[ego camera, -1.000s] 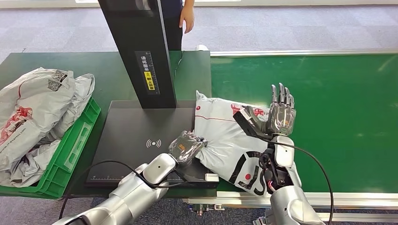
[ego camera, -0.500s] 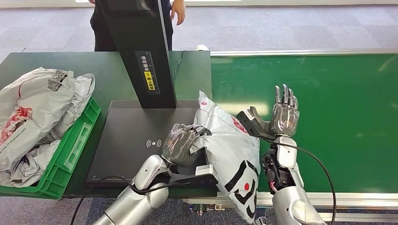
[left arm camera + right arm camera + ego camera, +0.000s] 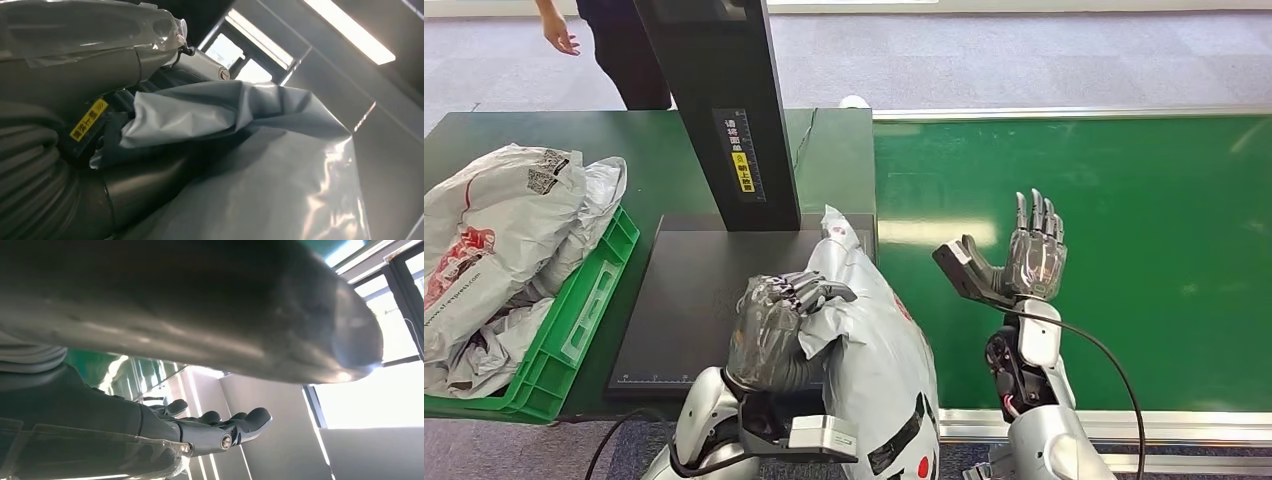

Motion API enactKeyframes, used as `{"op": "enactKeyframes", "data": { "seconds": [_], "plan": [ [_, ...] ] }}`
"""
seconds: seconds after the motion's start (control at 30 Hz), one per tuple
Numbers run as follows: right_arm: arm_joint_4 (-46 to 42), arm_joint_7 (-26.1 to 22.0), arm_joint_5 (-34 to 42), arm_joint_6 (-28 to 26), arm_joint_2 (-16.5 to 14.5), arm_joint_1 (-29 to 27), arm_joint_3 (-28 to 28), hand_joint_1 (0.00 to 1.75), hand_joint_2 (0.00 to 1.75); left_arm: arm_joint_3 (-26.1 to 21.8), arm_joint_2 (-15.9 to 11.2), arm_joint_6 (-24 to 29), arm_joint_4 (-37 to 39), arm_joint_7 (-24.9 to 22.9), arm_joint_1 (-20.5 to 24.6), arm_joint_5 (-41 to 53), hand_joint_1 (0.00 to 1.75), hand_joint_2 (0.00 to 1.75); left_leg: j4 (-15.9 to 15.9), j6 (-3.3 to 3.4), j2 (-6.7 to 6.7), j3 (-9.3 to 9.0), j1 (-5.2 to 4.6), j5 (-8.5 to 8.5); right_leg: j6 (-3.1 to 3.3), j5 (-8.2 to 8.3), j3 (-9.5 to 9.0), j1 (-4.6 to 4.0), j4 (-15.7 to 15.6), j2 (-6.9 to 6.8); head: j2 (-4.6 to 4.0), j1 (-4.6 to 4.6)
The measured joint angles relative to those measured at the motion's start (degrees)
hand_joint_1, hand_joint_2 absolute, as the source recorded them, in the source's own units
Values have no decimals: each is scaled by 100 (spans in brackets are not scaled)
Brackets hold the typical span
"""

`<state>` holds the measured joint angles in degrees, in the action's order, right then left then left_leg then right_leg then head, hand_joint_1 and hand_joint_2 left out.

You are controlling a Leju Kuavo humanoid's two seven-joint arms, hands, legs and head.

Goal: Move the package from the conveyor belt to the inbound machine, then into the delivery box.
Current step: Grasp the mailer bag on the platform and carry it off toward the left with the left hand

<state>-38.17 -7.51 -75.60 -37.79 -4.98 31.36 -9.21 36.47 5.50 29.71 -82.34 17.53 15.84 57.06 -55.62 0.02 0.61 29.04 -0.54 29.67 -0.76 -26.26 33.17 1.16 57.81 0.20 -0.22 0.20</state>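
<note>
Left robot hand (image 3: pixel 776 330) grips the package (image 3: pixel 874 350), lifted beside it

My left hand (image 3: pixel 776 330) grips the grey package (image 3: pixel 874 350), lifted at the near right edge of the inbound machine (image 3: pixel 686 300) | my right hand (image 3: pixel 1024 255) upright, fingers spread, over the green conveyor belt (image 3: pixel 1124 200) | green delivery box (image 3: pixel 574 320) far left, holding bags.
</note>
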Motion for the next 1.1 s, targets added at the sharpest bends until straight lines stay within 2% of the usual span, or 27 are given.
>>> {"op": "enactKeyframes", "data": {
  "seconds": [0.2,0.43,0.5,0.93,1.1],
  "plan": [
    [-86,-20,-1,0,0,-113,-18,0,0,-155,-2,767,-444,330,-241,-343,175,175,1,0,0,1,0,0,0,0,1,0,0,0,0,-1],
    [-183,-21,-34,0,9,-233,-56,0,0,-742,92,985,-1317,1571,-833,-1085,175,175,1,0,-1,1,0,0,0,0,1,0,0,4,0,-1],
    [-209,-21,-38,0,8,-258,-72,0,0,-903,148,987,-1542,1784,-952,-1228,175,175,1,0,-1,1,0,0,0,0,1,0,0,3,0,0],
    [-253,-21,-51,0,4,-288,-140,0,0,-1212,259,988,-1987,1854,-1188,-1279,175,175,1,0,-1,-1,0,0,0,0,0,0,0,3,0,0],
    [-285,-31,-52,0,-1,-329,-160,0,0,-1297,278,988,-2148,2134,-1313,-1668,175,175,2,0,-1,0,0,1,0,0,0,0,0,4,0,0]
  ]
}}
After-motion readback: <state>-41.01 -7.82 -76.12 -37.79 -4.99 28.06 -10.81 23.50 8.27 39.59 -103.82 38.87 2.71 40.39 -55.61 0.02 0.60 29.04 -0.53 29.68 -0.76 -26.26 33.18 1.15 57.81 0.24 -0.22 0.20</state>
